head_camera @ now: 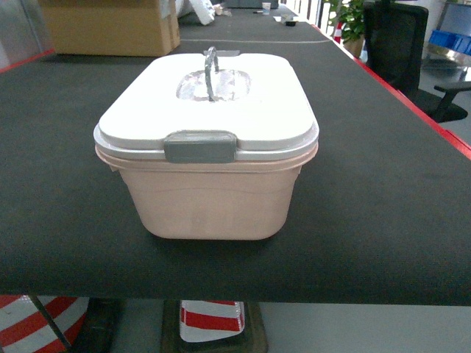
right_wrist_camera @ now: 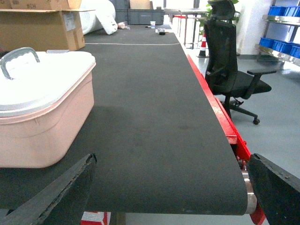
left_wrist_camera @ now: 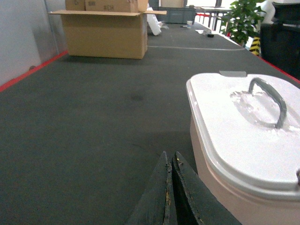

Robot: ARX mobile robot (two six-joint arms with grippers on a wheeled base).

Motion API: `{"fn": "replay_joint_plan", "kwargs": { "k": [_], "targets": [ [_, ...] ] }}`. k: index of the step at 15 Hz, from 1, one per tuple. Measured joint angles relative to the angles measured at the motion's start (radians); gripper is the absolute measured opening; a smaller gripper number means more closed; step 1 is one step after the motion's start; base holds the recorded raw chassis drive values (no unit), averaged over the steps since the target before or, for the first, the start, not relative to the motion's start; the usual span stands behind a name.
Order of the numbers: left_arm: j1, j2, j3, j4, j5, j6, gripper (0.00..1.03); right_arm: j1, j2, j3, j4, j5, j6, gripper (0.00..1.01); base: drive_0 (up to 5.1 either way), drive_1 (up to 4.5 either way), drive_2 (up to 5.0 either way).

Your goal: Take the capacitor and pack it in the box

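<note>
The box (head_camera: 210, 151) is set centrally, lid (head_camera: 213, 99) clipped on, likely within reach of both arms. The left gripper (left_wrist_camera: 169, 187) is clenched empty; the right gripper (right_wrist_camera: 168, 187) is spread wide. No capacitor is seen.

You are looking at a box (head_camera: 210, 198) sitting mid-table with its lid (head_camera: 206, 103) clipped on and the handle (head_camera: 210, 70) standing upright, blocking entry from above. Bare black mat (head_camera: 383, 184) is lying open on both sides of it. A cardboard carton (left_wrist_camera: 105, 33) is standing well behind on the left; an office chair (right_wrist_camera: 232, 70) is standing off the table's right edge.
</note>
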Motion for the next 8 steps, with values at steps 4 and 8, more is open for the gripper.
{"fn": "replay_joint_plan", "kwargs": {
  "k": [4, 8],
  "targets": [
    [0.050, -0.118, -0.097, -0.024, 0.048, 0.000, 0.02, 0.000, 0.000, 0.000, 0.000, 0.000, 0.000, 0.98, 0.0, 0.00, 0.0],
    [0.152, -0.277, -0.180, -0.107, 0.160, 0.002, 0.02, 0.000, 0.000, 0.000, 0.000, 0.000, 0.000, 0.98, 0.0, 0.00, 0.0]
  ]
}}
